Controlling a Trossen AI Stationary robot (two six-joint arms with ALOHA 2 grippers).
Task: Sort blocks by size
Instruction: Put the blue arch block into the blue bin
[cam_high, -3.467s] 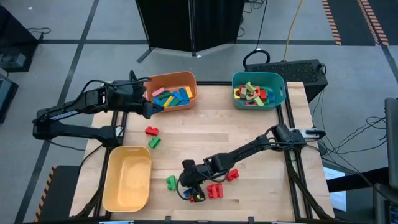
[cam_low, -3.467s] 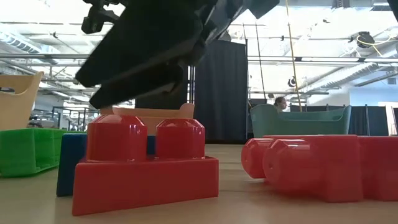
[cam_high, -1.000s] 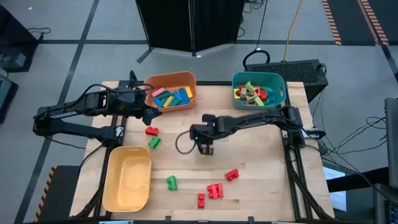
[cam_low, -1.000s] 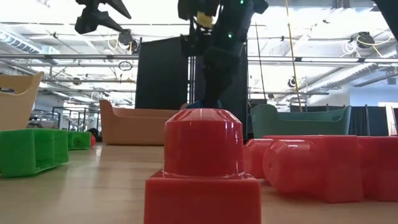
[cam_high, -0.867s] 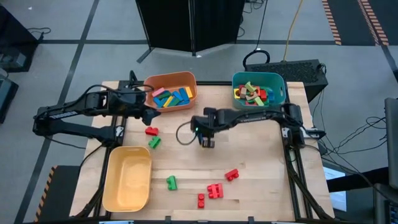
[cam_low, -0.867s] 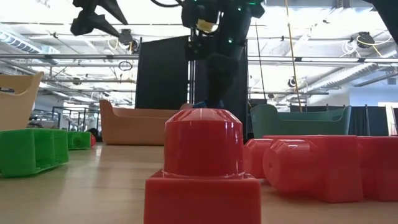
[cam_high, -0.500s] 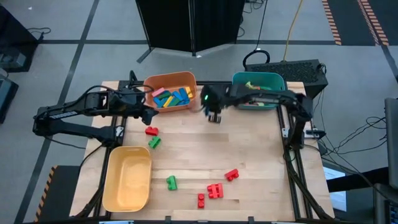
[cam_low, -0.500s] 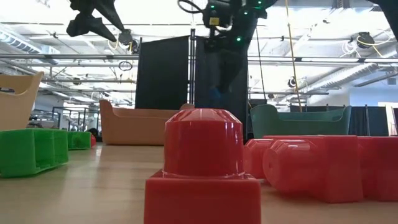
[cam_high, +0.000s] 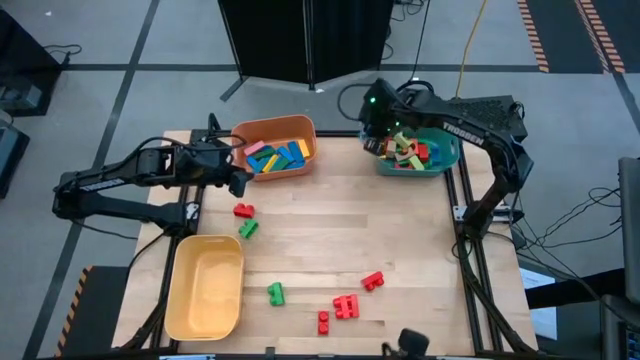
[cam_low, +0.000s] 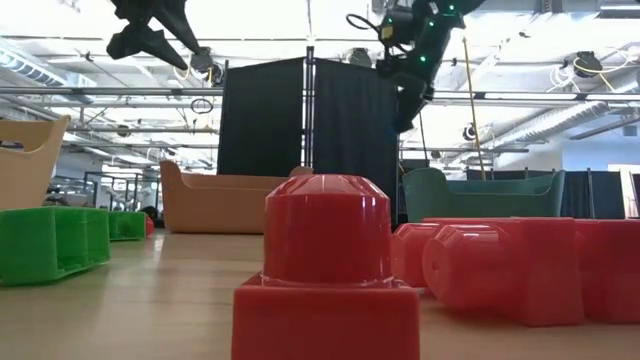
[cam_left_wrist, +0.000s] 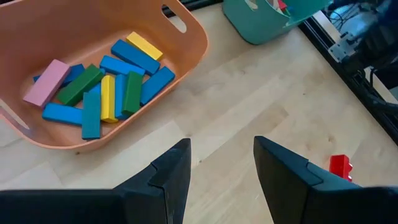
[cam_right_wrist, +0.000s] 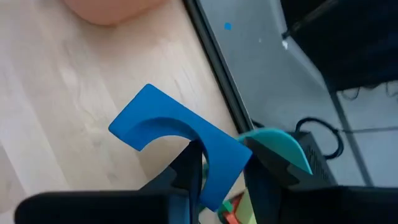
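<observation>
Since half a sec earlier the right claw had swung from the tabletop gap between the two far bins over to the near-left rim of the teal bin, up high w/ its arm arched over the bin; a sec earlier it was still mid-tabletop, and before that down at the near edge among the red bricks. Left claw hadn't moved: parked just beside the orange bin, at its near-left corner, fingers apart w/ nothing between them. Right claw was clenched on a blue arch block; per right wrist view the arch's long axis ran diagonally across the claw, one end sticking out well clear of the fingers, the curved cut-out facing back toward the claw. Arch sat above the tabletop's far edge, w/ the teal bin's rim just beside it. Loose blocks unchanged: red brick and green brick near the left claw, another green one beside the yellow bin, red bricks clustered near the front edge. Orange bin held flat bars, blue, green, yellow, pink, mostly lying side by side; teal bin held mixed arches.
</observation>
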